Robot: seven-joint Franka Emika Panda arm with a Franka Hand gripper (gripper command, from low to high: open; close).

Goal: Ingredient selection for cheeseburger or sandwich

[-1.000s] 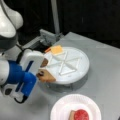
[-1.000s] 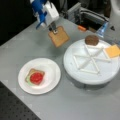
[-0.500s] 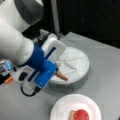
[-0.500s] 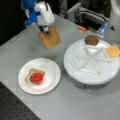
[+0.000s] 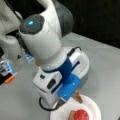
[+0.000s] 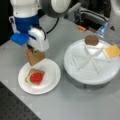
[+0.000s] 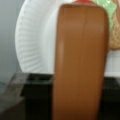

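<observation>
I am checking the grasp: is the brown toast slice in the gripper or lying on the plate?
In the gripper: the toast slice hangs on edge above the paper plate.

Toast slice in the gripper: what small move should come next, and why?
Probably a short shift over the stack, then lower. The gripper holds the toast slice above the paper plate's rim. The sandwich on it shows toast, lettuce and the tomato disc on top, with no upper slice. The patty and cheese square remain on the divided tray.
</observation>
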